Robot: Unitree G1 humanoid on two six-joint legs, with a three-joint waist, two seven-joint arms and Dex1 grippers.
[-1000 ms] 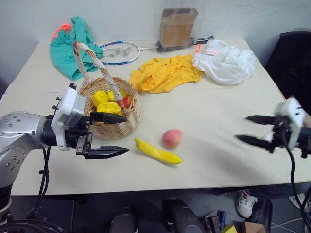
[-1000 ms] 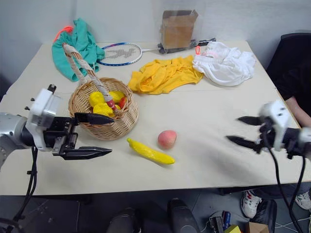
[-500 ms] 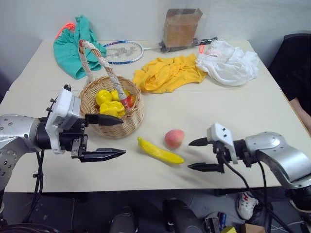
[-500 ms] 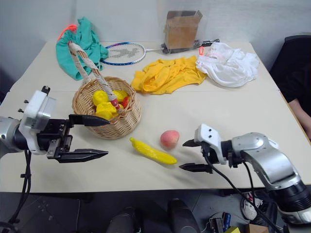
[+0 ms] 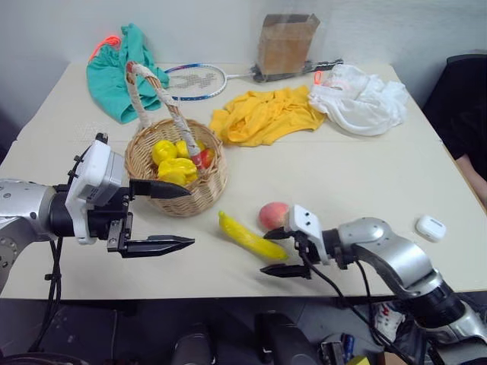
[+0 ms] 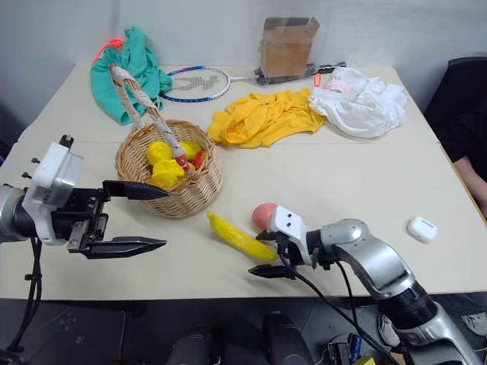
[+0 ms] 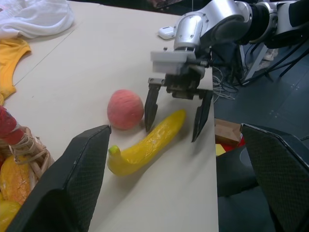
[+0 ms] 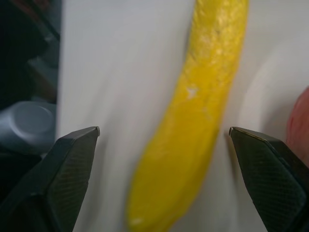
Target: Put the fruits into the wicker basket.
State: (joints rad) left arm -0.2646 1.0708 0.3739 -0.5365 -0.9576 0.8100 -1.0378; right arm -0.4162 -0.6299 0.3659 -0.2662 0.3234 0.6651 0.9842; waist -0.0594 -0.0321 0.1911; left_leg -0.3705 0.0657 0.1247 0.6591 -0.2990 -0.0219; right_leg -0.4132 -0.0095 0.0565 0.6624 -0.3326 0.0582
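The right gripper (image 5: 275,252) has swung in, open astride the banana (image 5: 248,237), lying diagonally, tip toward the basket (image 5: 176,176).

The right gripper (image 5: 275,252) swung in from the table's right edge toward the middle and came down over the near end of the banana (image 5: 249,236), its two black fingers spread to either side of the fruit. They seemed not to have touched the fruit, though the wrist view is too blurred to be sure. With the arm moved away, a small white case (image 5: 430,227) came into view near the right edge.
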